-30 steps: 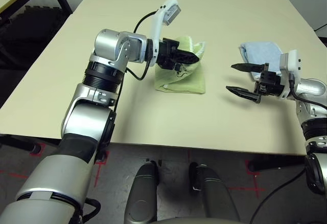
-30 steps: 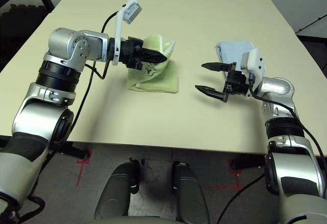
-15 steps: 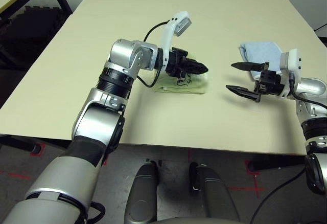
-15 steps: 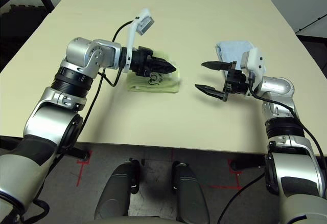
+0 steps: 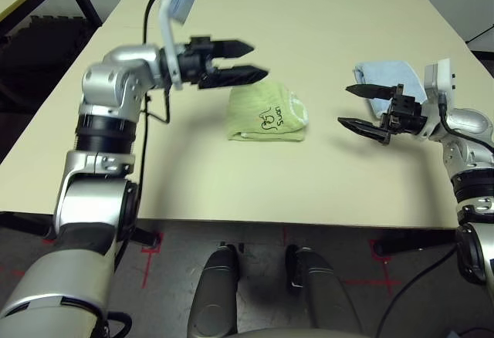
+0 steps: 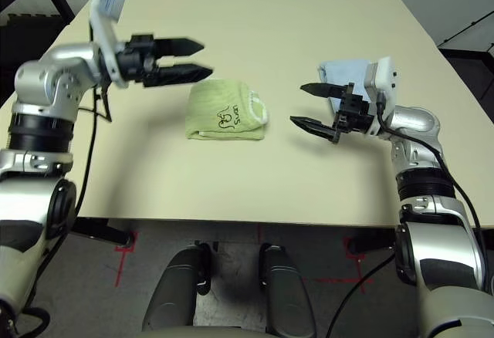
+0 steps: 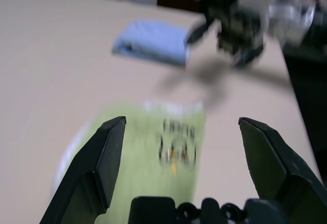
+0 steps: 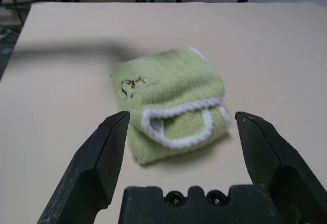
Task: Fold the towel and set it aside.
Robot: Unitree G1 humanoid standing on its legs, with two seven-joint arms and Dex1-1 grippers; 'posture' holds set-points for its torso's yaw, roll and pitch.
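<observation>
The light green towel [image 5: 265, 113] lies folded into a small square on the table, its dark embroidered motif facing up and its white stitched edge on the right side. My left gripper [image 5: 253, 59] hovers open above and to the left of it, holding nothing. My right gripper [image 5: 346, 106] stands open to the right of the towel, a short gap away, fingers pointing at it. The right wrist view shows the folded towel [image 8: 168, 102] just beyond its spread fingers. In the left wrist view the towel [image 7: 153, 142] lies below the open fingers.
A folded light blue cloth [image 5: 387, 79] lies behind my right gripper near the table's right side. The beige table [image 5: 324, 14] stretches wide behind the towel. A dark table frame [image 5: 42, 6] stands at the far left.
My left gripper opened, let go of the towel and rose up and to the left. The towel now lies flat and folded. The right gripper stays open in much the same place.
</observation>
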